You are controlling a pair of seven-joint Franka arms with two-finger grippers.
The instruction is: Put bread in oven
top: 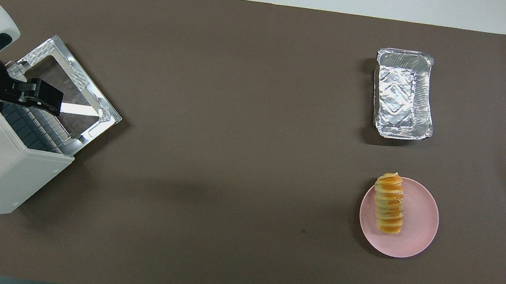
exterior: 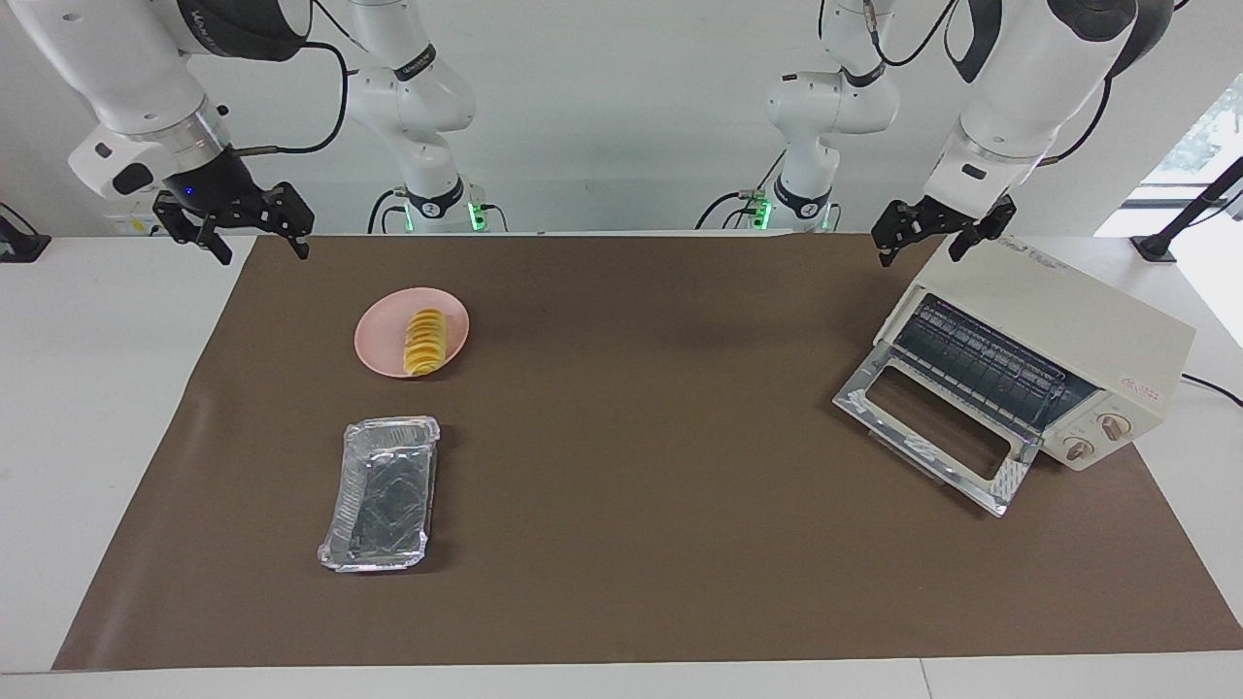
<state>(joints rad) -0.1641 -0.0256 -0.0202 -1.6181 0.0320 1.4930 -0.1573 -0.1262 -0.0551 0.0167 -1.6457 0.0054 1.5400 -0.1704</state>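
The bread (exterior: pixel 424 342), a ridged yellow-orange loaf, lies on a round pink plate (exterior: pixel 381 335) toward the right arm's end of the table; it also shows in the overhead view (top: pixel 390 202). The cream-white oven (exterior: pixel 1068 316) stands at the left arm's end with its glass door (exterior: pixel 932 427) dropped open and the wire rack showing. My left gripper (exterior: pixel 940 236) is open and empty, in the air over the oven's top front edge (top: pixel 32 95). My right gripper (exterior: pixel 233 228) is open and empty, in the air over the mat's edge, apart from the plate.
An empty silver foil tray (exterior: pixel 381 492) lies farther from the robots than the plate, also in the overhead view (top: pixel 403 95). A brown mat (exterior: pixel 631 437) covers the table. The pink plate shows in the overhead view (top: pixel 419 225).
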